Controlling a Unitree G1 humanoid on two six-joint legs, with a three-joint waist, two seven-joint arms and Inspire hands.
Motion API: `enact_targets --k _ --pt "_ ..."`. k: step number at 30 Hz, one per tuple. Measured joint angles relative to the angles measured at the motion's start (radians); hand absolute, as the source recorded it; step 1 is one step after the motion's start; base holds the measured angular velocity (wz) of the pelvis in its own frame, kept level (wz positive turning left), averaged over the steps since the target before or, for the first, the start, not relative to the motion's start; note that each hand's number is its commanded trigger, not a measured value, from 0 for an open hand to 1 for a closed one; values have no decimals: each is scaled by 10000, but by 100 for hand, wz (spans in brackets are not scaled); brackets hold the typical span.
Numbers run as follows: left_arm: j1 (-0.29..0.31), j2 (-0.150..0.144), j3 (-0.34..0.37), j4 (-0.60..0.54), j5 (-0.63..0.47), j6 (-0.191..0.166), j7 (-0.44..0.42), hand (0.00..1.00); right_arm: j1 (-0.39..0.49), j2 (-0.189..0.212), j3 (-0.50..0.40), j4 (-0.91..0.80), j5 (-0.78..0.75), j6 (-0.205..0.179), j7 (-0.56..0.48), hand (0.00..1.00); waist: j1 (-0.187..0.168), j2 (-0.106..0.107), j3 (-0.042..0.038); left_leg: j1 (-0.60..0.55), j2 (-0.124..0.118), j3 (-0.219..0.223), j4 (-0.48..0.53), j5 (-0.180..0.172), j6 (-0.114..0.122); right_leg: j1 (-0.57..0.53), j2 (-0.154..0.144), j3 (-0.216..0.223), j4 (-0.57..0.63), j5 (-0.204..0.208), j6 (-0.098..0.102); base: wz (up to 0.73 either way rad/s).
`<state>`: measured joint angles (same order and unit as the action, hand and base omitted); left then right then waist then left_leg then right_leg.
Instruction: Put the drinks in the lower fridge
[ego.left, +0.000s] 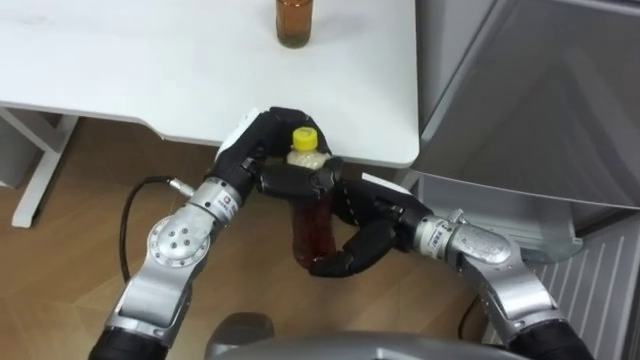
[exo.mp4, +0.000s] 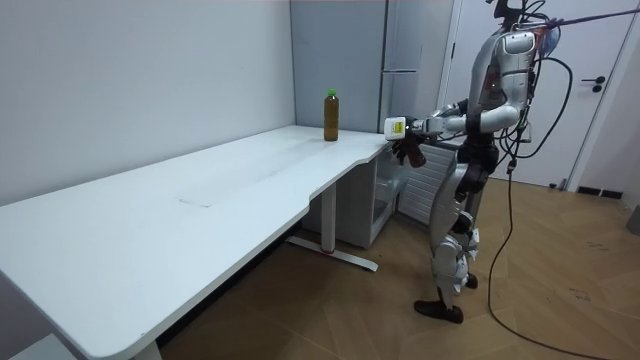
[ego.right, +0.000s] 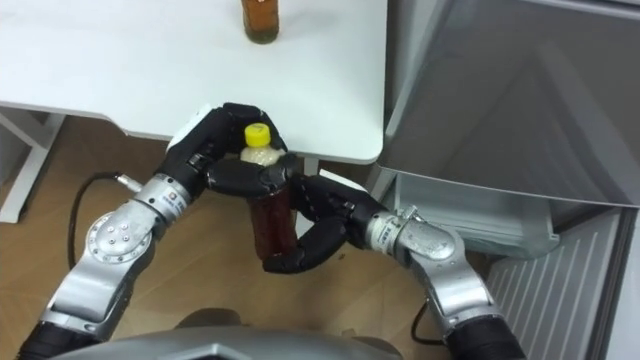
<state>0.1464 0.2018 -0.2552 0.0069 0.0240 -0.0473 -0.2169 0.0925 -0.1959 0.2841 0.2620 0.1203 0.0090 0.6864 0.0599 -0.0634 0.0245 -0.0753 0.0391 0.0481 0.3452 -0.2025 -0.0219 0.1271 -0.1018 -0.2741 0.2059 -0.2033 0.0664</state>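
Observation:
A bottle of reddish-brown drink with a yellow cap (ego.left: 311, 215) (ego.right: 270, 212) hangs upright just in front of the white table's near edge. My left hand (ego.left: 255, 150) (ego.right: 205, 145) curls round its neck below the cap. My right hand (ego.left: 360, 235) (ego.right: 315, 230) is open around the lower body from the right. A second bottle of amber drink (ego.left: 295, 22) (ego.right: 260, 20) (exo.mp4: 331, 114) stands on the table farther back. In the room view I stand at the table's end beside the fridge (exo.mp4: 400, 70), both hands (exo.mp4: 405, 140) held out in front.
The white table (ego.left: 120, 60) (exo.mp4: 200, 200) runs off to my left. To my right the grey fridge (ego.left: 540, 100) (ego.right: 520, 110) has its lower door (ego.left: 600, 280) open. Wooden floor (ego.left: 80, 220) lies below.

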Motion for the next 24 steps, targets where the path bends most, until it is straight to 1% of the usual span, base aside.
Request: enact_targets --k 5,6,7,8,9,13,16,18,20,24 --pt "-2 -30 -86 142 -7 -27 115 100 0 -2 12 2 421 142 -34 0 1 12 -5 14 -5 0 -2 1 1 18 0 5 -1 3 -4 0" --pt "-2 -31 -99 177 -7 -27 122 100 0 -2 17 2 449 142 -47 22 1 12 -4 17 -5 -1 -2 1 1 21 0 4 -1 3 -4 0" --pt "-2 -30 -154 284 -6 -27 143 100 -1 1 32 2 547 142 -66 35 2 17 -4 17 -5 -1 -3 1 1 22 0 3 -4 3 -4 0" --pt "-1 -45 -185 356 -9 -28 172 100 2 -33 84 40 588 151 -109 71 1 20 -2 14 -5 -1 -3 1 1 20 0 2 -4 3 -4 0" --pt "-1 -45 -209 367 -9 -28 176 100 7 -49 91 47 598 158 -112 100 2 24 1 12 -5 -1 -3 1 1 18 0 2 -5 3 -4 0" --pt "-1 -66 -277 395 -141 -39 178 100 11 -133 91 50 706 170 -230 100 6 58 14 12 -6 -1 -4 1 1 19 0 3 -4 3 -4 0" --pt "-2 -72 -434 415 -139 -82 176 100 8 -177 71 50 722 322 -435 100 21 61 8 19 -7 -1 -5 1 1 19 0 5 -3 3 -4 0" --pt "-2 -155 -456 500 -142 -81 171 100 9 -186 144 50 722 336 -427 100 8 65 9 15 -7 -2 -5 1 1 17 1 1 -4 3 -4 0" --pt "-3 -148 -619 501 -160 -81 171 100 9 -223 231 51 719 355 -517 100 2 73 7 5 -7 -1 -3 1 1 10 1 1 -4 3 -5 0" --pt "-3 -177 -637 534 -323 -79 187 100 9 -230 286 50 722 350 -535 100 -2 72 5 13 -7 -2 -11 2 1 13 1 0 -6 3 -5 0"
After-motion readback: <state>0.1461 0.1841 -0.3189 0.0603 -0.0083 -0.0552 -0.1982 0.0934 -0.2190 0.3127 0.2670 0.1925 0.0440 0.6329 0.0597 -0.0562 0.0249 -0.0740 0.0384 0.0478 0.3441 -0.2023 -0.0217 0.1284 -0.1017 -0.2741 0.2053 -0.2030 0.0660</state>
